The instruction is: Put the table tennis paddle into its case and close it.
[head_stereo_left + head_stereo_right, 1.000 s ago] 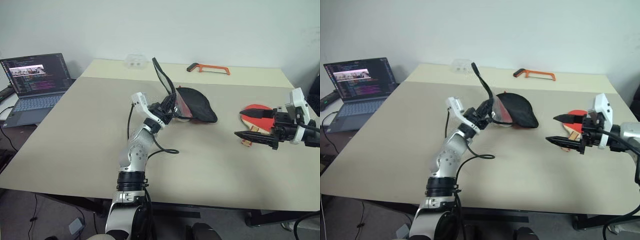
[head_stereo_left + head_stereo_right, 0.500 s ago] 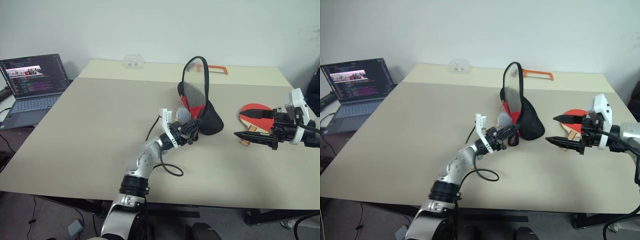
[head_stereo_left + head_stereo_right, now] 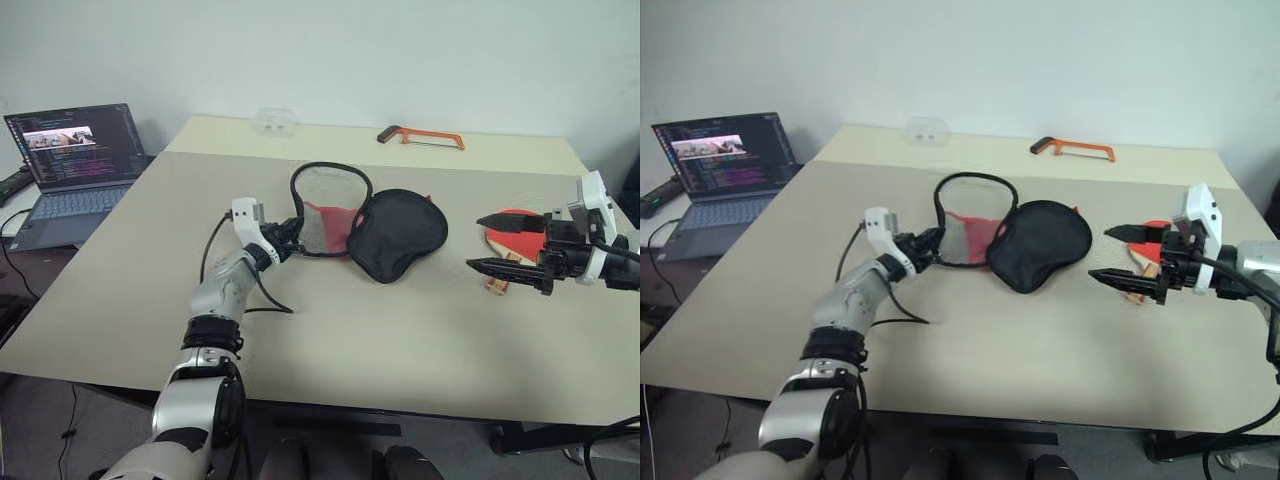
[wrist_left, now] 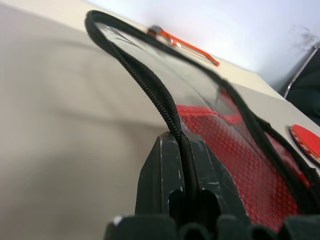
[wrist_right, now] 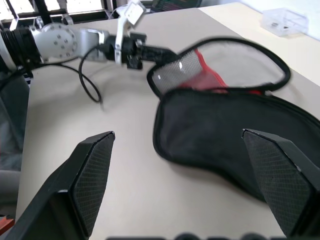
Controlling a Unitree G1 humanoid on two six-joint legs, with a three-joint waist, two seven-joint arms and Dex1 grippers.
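The case (image 3: 398,232) lies unzipped in the middle of the table, its black half spread flat. Its mesh and red flap (image 3: 325,215) is folded out to the left. My left gripper (image 3: 290,236) is shut on the flap's zip edge (image 4: 150,85), and in the left wrist view the fingers (image 4: 162,170) pinch that edge. The table tennis paddle (image 3: 515,225) lies at the right of the table, red face up, its light-wood handle (image 3: 495,283) toward the front. My right gripper (image 3: 476,242) hovers open over the paddle, pointing at the case (image 5: 225,130), holding nothing.
An orange-framed hacksaw (image 3: 420,137) and a small clear plastic box (image 3: 276,121) lie along the table's far edge. An open laptop (image 3: 70,160) sits on a lower surface to the left. Bare tabletop (image 3: 400,330) stretches in front of the case.
My left gripper swung the raised flap down and to the left, so the case now lies spread open on the table. The right gripper stayed where it was.
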